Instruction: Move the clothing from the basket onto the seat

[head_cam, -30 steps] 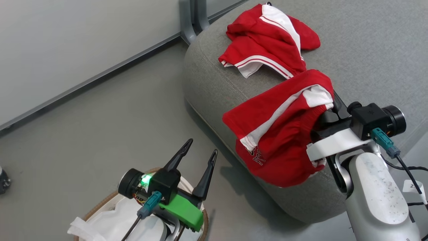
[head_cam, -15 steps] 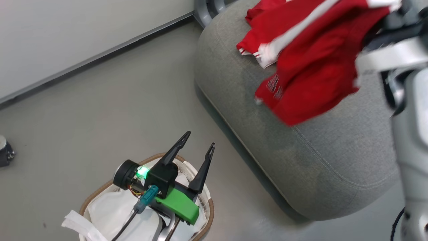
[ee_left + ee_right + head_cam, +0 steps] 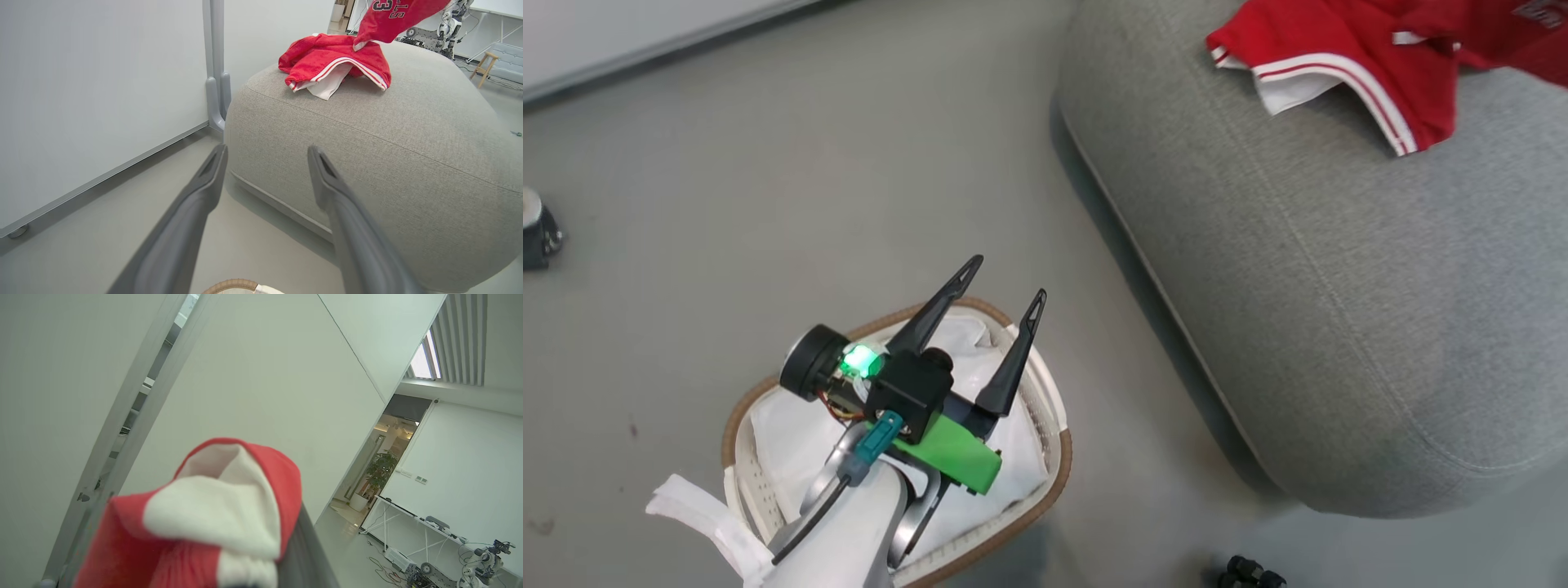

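A red garment with white stripe trim [image 3: 1339, 73] lies on top of the large grey seat [image 3: 1339, 286]. A second red garment, printed with "23" [image 3: 396, 16], hangs in the air above the first one [image 3: 331, 61]. Its red and white cloth [image 3: 220, 514] drapes over my right gripper [image 3: 237, 539], which is shut on it; one grey finger [image 3: 304, 547] shows beside the cloth. My left gripper [image 3: 1009, 278] stands open and holds nothing, just above the white basket with the brown rim [image 3: 1058, 457]. White liner [image 3: 776, 441] shows inside the basket.
The basket stands on the grey floor [image 3: 768, 163], left of the seat's rounded side. A white strip sticks out from my left arm. A small dark object [image 3: 535, 237] sits at the far left, black wheels [image 3: 1250, 572] at the bottom. A grey post [image 3: 216, 81] stands by the wall.
The head camera has tipped down and shifted. My right arm has lifted the printed garment up over the seat and left the head view. My left gripper stays open over the basket.
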Available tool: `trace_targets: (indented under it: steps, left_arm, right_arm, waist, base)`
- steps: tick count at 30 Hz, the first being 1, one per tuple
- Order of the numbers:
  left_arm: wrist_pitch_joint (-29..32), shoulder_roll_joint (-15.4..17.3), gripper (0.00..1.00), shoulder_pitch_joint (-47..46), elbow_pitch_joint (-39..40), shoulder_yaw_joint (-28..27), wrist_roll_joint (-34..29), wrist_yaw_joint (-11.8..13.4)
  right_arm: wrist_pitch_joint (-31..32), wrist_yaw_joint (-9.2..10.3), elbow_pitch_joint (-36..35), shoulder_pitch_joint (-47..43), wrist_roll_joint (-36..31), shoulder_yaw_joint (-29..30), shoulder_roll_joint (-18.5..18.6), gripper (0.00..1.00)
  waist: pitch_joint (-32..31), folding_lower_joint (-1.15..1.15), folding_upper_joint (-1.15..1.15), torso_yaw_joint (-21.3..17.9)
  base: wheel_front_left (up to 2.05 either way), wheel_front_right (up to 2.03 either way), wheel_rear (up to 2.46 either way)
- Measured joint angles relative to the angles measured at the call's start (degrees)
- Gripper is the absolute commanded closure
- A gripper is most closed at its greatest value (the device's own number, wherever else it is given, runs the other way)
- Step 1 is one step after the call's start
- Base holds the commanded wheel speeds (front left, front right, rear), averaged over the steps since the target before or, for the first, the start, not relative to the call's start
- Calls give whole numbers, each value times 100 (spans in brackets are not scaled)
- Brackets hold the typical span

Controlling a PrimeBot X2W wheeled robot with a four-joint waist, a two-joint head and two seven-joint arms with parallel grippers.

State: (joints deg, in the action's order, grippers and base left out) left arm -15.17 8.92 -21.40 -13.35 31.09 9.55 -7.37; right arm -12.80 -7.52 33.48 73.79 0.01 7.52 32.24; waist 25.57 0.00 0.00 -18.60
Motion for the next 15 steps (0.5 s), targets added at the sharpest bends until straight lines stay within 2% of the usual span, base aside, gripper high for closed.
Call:
trace_targets:
  steps: [6, 11, 15]
  left_arm:
    - [0, 91, 0, -142, 88, 26, -121, 0]
    - [0, 132, 0, -222, 127, 27, -223, 0]
    - [0, 168, 0, -279, 147, 32, -267, 0]
  right_arm:
    - [-145, -1, 824, 82, -275, 366, -101, 100]
    - [-216, -1, 1361, -205, -476, 654, -493, 100]
    - [-220, -1, 1365, -558, -633, 855, -805, 100]
  waist:
    - [523, 1, 0, 196]
    - [928, 1, 0, 326]
    - [1184, 1, 0, 396]
  base:
    - [0, 0, 0]
    - [0, 0, 0]
    - [0, 0, 0]
